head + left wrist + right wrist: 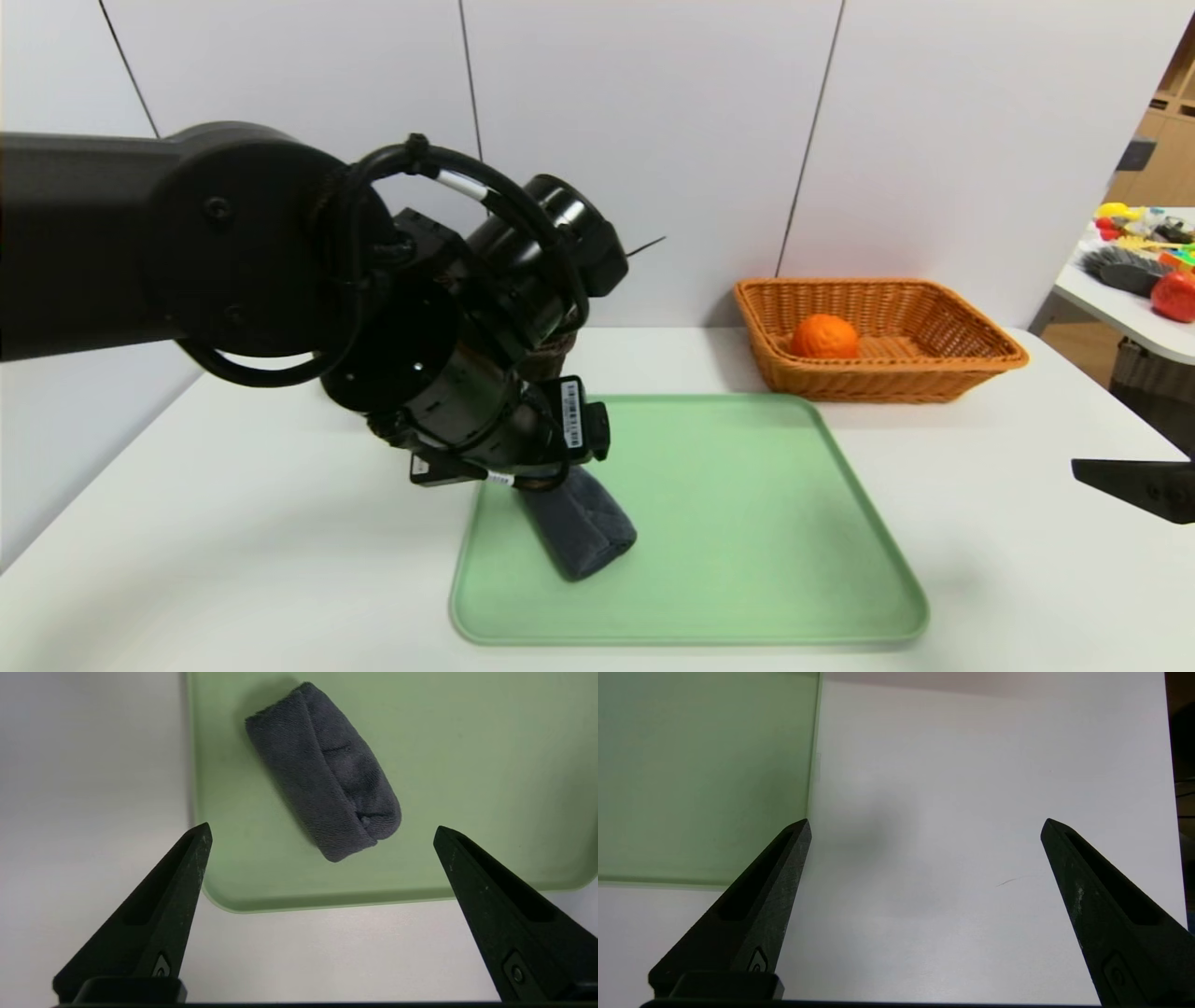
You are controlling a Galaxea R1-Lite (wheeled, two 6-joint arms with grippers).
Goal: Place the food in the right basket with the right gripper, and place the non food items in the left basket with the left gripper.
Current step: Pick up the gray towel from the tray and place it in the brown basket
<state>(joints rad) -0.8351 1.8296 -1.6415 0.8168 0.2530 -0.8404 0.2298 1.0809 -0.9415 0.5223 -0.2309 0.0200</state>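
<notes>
While my left pincer (322,828) hangs above the green tray (738,523), its fingers (187,872) stand wide apart with nothing between them. I see the rolled grey cloth (322,772) lying on the tray below, set at a slant near one corner and apart from both fingertips. From the head camera the left arm (448,373) covers part of the cloth's far end.

My right pincer (927,828) waits over the white tabletop (948,933) to the right of the tray, also wide and holding nothing; only one dark finger of it reaches into the head view.

The orange fruit (825,337) sits inside the orange-tan wicker basket (887,378), toward its left side, and that basket stands on the tabletop beyond the tray's far right corner. Behind my left arm I make out just a piece of the dark brown basket (549,358); what it holds, I cannot tell.
</notes>
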